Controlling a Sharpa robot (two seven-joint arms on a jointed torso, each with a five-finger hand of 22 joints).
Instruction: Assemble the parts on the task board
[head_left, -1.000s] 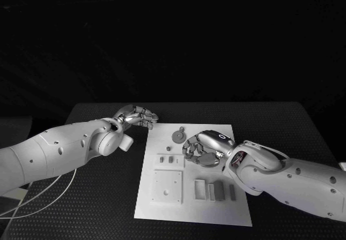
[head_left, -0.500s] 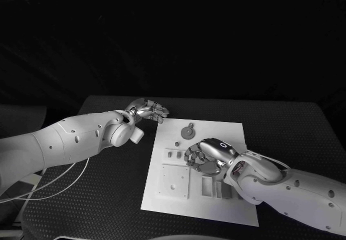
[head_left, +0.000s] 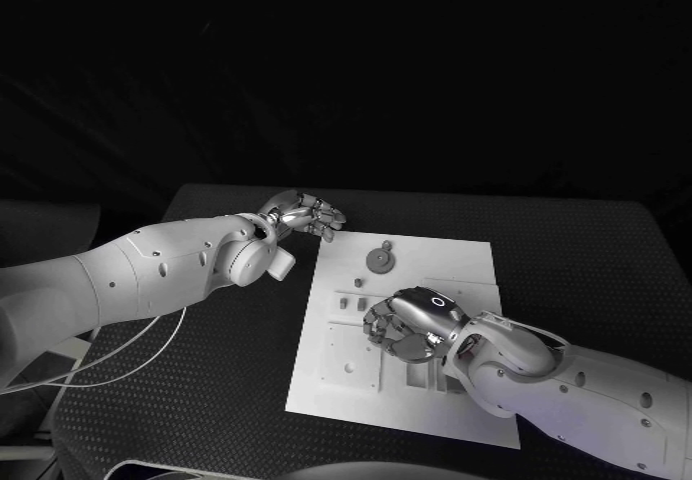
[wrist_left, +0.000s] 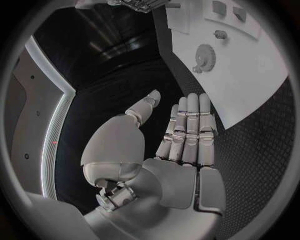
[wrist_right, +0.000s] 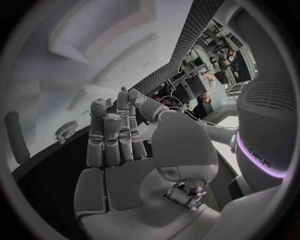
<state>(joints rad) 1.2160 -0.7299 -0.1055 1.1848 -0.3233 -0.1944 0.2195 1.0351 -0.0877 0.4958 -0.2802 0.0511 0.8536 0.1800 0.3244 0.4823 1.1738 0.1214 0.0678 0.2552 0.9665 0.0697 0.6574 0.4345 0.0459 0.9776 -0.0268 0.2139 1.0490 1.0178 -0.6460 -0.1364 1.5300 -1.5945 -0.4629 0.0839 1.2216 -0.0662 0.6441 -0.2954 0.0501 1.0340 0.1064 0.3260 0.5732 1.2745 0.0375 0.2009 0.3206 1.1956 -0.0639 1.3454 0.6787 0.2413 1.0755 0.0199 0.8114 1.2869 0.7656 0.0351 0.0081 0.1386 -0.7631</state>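
The white task board (head_left: 459, 268) lies in the middle of the black table. A grey round gear (head_left: 379, 258) sits near its far edge, small grey pieces (head_left: 351, 298) lie below it, and a square plate (head_left: 346, 358) lies at the near left. My right hand (head_left: 411, 328) hovers over the board's middle, fingers curled and holding nothing. My left hand (head_left: 307, 215) is over the table just off the board's far left corner, also holding nothing. The left wrist view shows flat fingers (wrist_left: 187, 125) beside the board (wrist_left: 256, 80) and the gear (wrist_left: 204, 53).
Black textured table (head_left: 216, 340) surrounds the board on all sides. A white cable (head_left: 130, 355) loops over the table under my left arm. In the right wrist view the board (wrist_right: 94, 60) and the gear (wrist_right: 65, 131) lie beyond the right hand (wrist_right: 119, 150).
The camera has shifted. Relative to the board, my right hand has moved from beside the gear toward the board's middle. My left hand stays at the far left corner.
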